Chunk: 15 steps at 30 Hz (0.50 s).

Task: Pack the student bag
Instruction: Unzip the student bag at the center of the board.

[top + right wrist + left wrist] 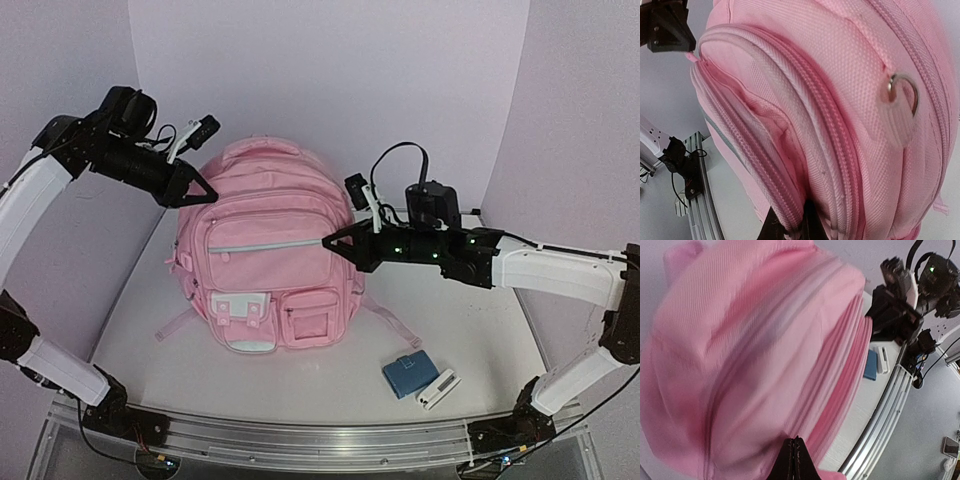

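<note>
1. Two small things are lying on the white table (480, 330), nearer to the arm bases than the student bag (265, 215) and off its front corner on the right arm's side. One is a blue pouch (408, 375). The other is a flat white item (437, 390) just beside the pouch.
2. The student bag is resting in the middle of the table, showing its front pockets to the top camera. Its white flap pocket (243, 318) is sitting low on the front, toward the left arm's side.
3. The right gripper (326, 242) is meeting the student bag on the side facing the right arm, at the end of the grey zipper line (265, 246). Its jaws are squeezing together on the bag. In the right wrist view, a pink zipper seam (790, 165) is running down between the fingers.
4. The left gripper (212, 195) is sitting farther back, at the upper shoulder of the student bag on the left arm's side. Its jaws are pressing fully together. A small pink tab (691, 56) is showing at its tip, but I cannot tell whether it is being pinched, because the left wrist view is blurred.
</note>
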{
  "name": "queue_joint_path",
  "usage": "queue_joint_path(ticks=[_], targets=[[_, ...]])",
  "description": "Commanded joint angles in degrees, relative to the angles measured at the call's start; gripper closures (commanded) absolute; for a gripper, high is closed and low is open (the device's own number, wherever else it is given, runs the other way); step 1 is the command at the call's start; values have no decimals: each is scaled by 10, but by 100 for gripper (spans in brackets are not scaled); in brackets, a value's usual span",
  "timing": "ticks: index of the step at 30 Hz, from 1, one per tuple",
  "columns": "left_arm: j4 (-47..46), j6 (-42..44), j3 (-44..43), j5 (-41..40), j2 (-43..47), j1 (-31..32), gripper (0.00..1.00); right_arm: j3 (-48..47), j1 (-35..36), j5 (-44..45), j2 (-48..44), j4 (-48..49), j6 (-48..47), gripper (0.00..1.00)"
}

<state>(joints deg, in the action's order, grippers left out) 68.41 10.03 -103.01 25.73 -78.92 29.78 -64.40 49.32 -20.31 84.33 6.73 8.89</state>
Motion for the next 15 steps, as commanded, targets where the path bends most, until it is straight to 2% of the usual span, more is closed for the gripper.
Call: queue_joint_path(ticks=[1,4,9,12,15], targets=[[-93,21,-64,44,-38,24,100,-23,19,-34,14,23,-14,100],[-91,22,-78,49,-61,43,100,-23,20,-34,19,24,-15,100],[-105,-3,-49,59,-53,67,100,-14,21,-3,16,39,-3,100],[-153,-44,7,47,-5,67,82,-4,21,13,9,51,3,100],[-185,-102,65,10,56,66,72,1,21,52,7,57,12,100]])
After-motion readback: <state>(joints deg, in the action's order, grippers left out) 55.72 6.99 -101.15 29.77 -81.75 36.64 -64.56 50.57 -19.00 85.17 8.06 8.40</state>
